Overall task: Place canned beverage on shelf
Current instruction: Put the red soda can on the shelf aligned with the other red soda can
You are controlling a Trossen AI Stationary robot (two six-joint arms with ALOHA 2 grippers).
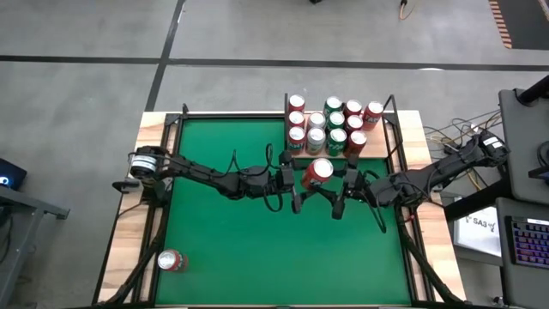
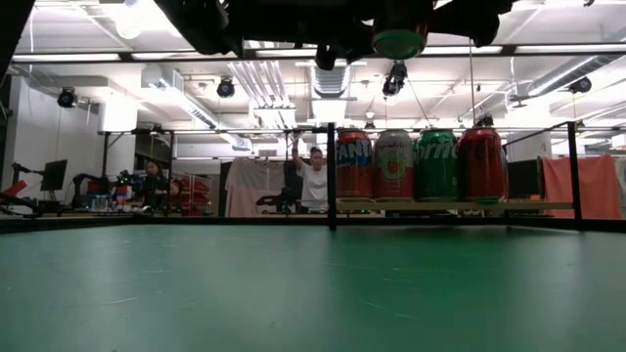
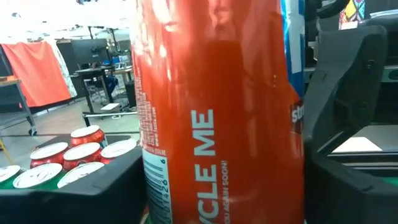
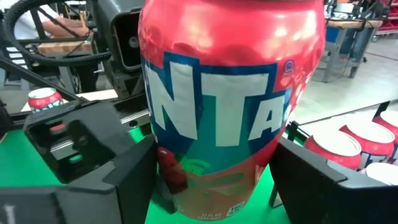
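Observation:
A red canned beverage (image 1: 316,172) hangs upright in mid-air over the middle of the green table, between my two grippers. My right gripper (image 1: 343,183) reaches it level from the table's right and is shut on it. My left gripper (image 1: 294,181) comes level from the table's left, open, its fingers (image 3: 348,124) close on either side of the can (image 3: 217,93). The shelf (image 1: 383,137), a pale wooden board with black rods, stands at the far edge and carries several upright cans (image 1: 334,127). In the low view the can's underside (image 2: 398,41) shows high above the table. My right gripper pinches the can's side wall (image 4: 163,163) between its two fingers, on the lower half of the can. The fingers (image 4: 323,180) come level from the table's right. The can stands upright in the hold, lifted clear of the table. My left gripper: I cannot tell whether its fingers touch the can.
Another red can (image 1: 171,261) stands upright near the table's near left corner. The shelf's cans (image 2: 421,164) stand in a row behind a black upright rod (image 2: 331,176). Open green felt (image 1: 232,240) lies under and in front of the arms.

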